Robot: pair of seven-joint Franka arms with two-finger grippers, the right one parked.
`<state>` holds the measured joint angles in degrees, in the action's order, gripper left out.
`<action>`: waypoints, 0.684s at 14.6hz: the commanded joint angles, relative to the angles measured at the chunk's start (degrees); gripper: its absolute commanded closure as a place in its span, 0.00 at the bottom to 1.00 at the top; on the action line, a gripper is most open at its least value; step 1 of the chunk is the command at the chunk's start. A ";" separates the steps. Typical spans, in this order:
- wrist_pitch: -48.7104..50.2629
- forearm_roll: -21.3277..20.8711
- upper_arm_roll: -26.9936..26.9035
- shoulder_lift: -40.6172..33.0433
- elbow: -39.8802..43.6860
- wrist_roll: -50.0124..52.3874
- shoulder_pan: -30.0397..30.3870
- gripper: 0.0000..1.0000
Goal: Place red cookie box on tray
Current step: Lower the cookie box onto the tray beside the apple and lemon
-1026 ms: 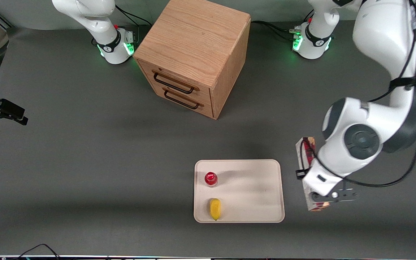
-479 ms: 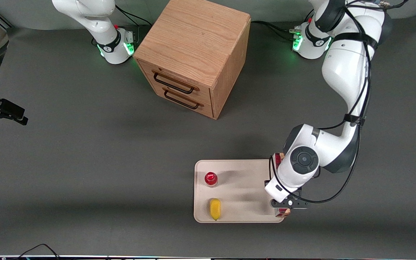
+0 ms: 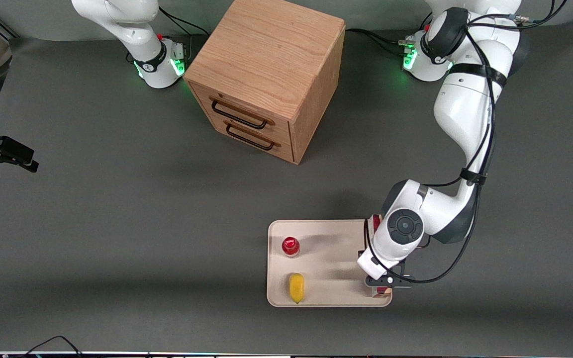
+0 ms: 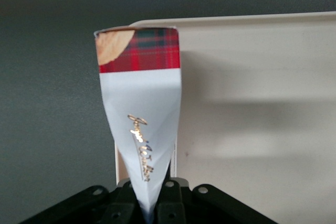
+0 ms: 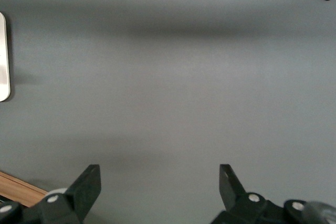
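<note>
The red cookie box (image 4: 140, 103) shows a plaid end and a white panel with gold script, and it is pinched in my left gripper (image 4: 149, 203). In the front view the arm covers most of the red cookie box (image 3: 376, 222). My gripper (image 3: 385, 286) hangs over the rim of the cream tray (image 3: 336, 248) at the working arm's end, shut on the box. In the left wrist view the box lies along that edge of the tray (image 4: 262, 103), partly over the grey table. Whether the box touches the tray I cannot tell.
A small red-capped bottle (image 3: 290, 246) and a yellow object (image 3: 296, 287) stand on the tray toward the parked arm's end. A wooden drawer cabinet (image 3: 266, 74) stands farther from the camera.
My gripper has carried the box sideways from the bare table beside the tray to over the tray's edge. The last half second shows only a small further shift.
</note>
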<state>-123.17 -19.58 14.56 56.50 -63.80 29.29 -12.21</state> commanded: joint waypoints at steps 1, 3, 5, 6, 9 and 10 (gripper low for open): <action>0.48 -1.51 0.03 1.42 2.54 2.26 -0.62 0.79; 0.48 -1.60 0.03 1.34 2.63 2.88 -0.62 0.02; 1.44 -2.74 0.03 0.64 2.63 4.02 -0.45 0.00; 2.40 -2.65 0.03 -0.33 2.54 4.02 -0.10 0.00; 9.51 -2.39 1.86 -4.88 2.28 2.97 1.92 0.00; 10.75 -2.21 2.83 -7.08 1.50 1.92 2.80 0.00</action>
<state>-116.69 -20.92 15.37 54.60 -60.64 31.42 -11.04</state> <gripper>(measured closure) 0.119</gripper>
